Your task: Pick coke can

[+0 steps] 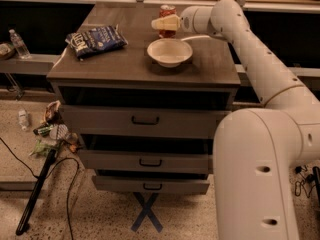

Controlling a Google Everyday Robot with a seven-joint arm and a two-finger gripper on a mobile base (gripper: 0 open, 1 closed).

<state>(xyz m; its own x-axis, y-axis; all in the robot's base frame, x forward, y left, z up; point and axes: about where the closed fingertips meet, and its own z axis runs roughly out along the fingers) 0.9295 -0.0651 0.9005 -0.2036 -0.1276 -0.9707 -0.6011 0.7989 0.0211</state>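
The coke can (167,10) is a small red can with a silver top, upright on the wooden cabinet top (125,64). My gripper (165,23) reaches in from the right on its white arm and sits right in front of the can, covering its middle. Whether it touches the can I cannot tell. A white bowl (170,51) stands just in front of and below the gripper.
A blue chip bag (96,40) lies on the cabinet top at the left. The cabinet has three drawers (145,120) slightly open. My white base (260,174) fills the lower right. Bottles, litter and a black cable lie on the floor at the left.
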